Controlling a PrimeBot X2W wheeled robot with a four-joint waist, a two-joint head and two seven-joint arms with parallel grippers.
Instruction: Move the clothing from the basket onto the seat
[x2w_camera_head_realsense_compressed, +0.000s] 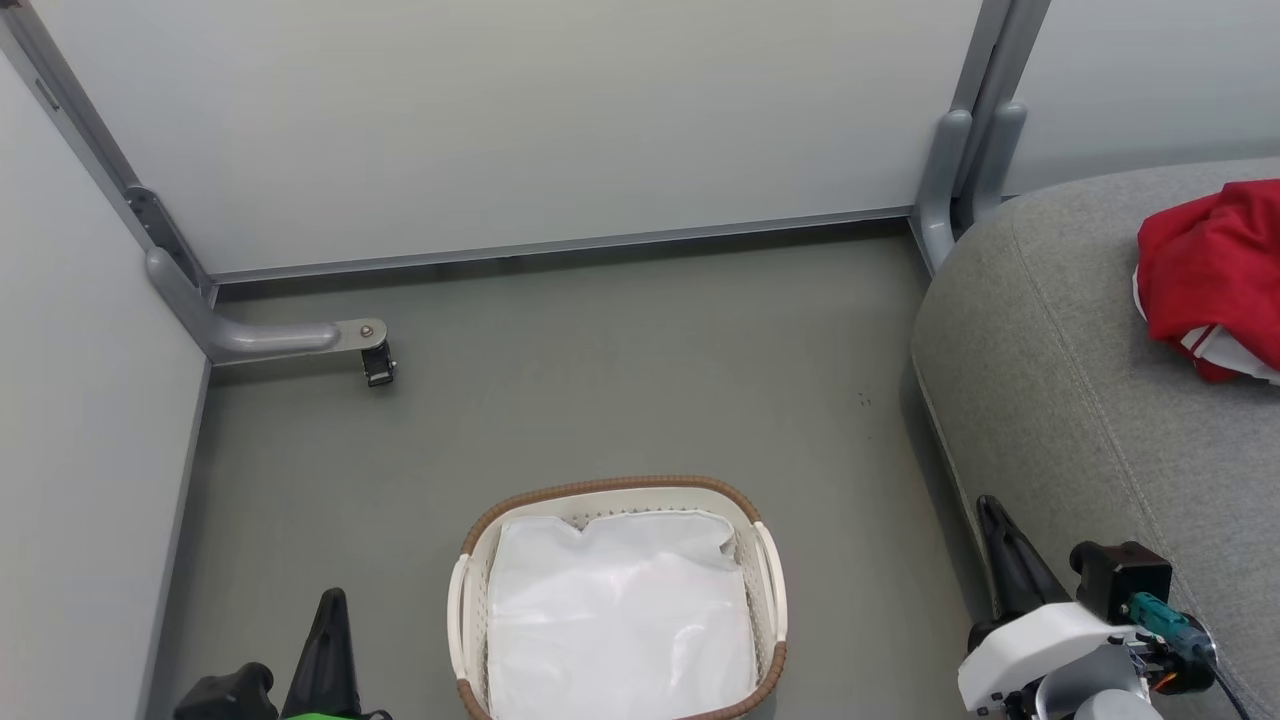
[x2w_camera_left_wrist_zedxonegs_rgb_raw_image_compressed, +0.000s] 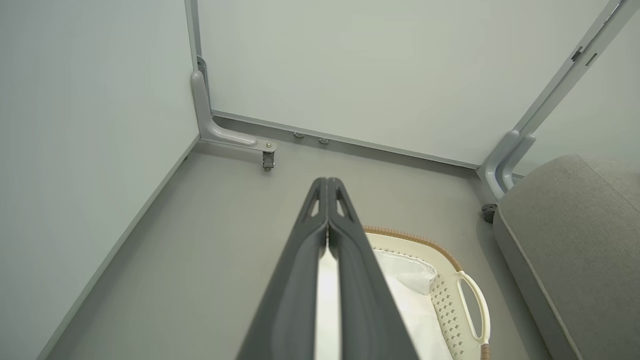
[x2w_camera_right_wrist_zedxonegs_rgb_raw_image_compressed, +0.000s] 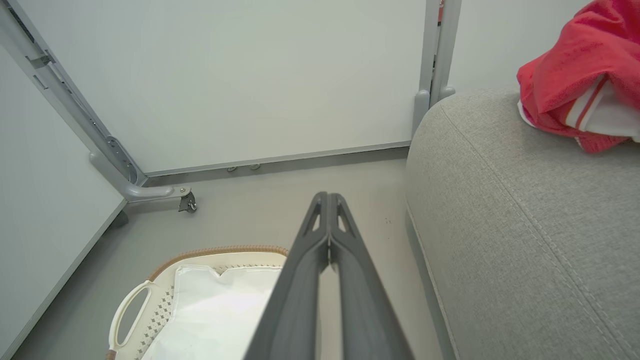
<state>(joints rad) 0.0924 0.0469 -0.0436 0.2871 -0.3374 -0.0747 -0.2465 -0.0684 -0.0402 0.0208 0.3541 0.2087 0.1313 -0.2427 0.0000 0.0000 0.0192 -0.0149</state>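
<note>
The clothing (x2w_camera_head_realsense_compressed: 1210, 275), bright red with white stripe trim, lies bunched on the grey seat (x2w_camera_head_realsense_compressed: 1080, 400) at the right; the right wrist view has the clothing (x2w_camera_right_wrist_zedxonegs_rgb_raw_image_compressed: 575, 80) on the seat (x2w_camera_right_wrist_zedxonegs_rgb_raw_image_compressed: 525, 215) too. On the floor sits the cream basket (x2w_camera_head_realsense_compressed: 770, 560) with a brown rim, holding just its white liner (x2w_camera_head_realsense_compressed: 620, 610). My left gripper (x2w_camera_head_realsense_compressed: 332, 598) is shut and empty, left of the basket. My right gripper (x2w_camera_head_realsense_compressed: 988, 505) is shut and empty between basket and seat. Each wrist view has its fingers pressed together: left gripper (x2w_camera_left_wrist_zedxonegs_rgb_raw_image_compressed: 327, 181), right gripper (x2w_camera_right_wrist_zedxonegs_rgb_raw_image_compressed: 327, 196).
White partition panels close off the back and left. Their grey feet stand on the floor, one with a caster (x2w_camera_head_realsense_compressed: 378, 365) at the back left, another pair of posts (x2w_camera_head_realsense_compressed: 955, 180) by the seat's corner. Grey floor (x2w_camera_head_realsense_compressed: 620, 390) lies beyond the basket.
</note>
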